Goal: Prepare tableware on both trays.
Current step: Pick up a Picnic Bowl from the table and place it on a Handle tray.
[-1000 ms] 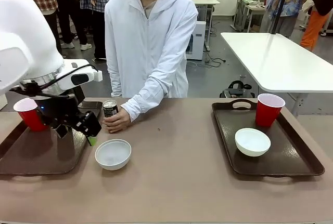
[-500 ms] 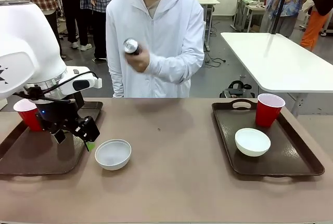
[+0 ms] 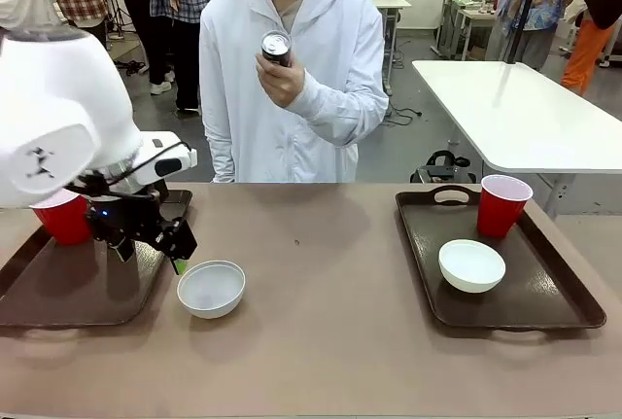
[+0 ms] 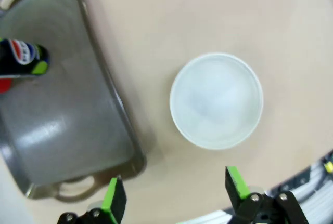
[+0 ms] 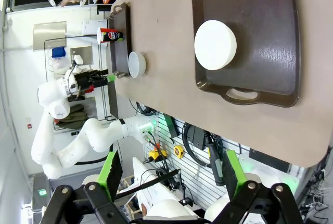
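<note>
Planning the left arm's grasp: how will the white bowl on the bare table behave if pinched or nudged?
The white bowl looks thin, smooth and shallow, so likely light and apt to slide on the table. Its rounded wall may slip between the left gripper pads; a rim pinch seems safer.

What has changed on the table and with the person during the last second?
The person's hand lifted the black can off the table, from beside the loose white bowl, up to chest height. The left gripper, open, shifted slightly toward that bowl. The left tray, the right tray, both red cups and the bowl on the right tray stayed in place.
</note>
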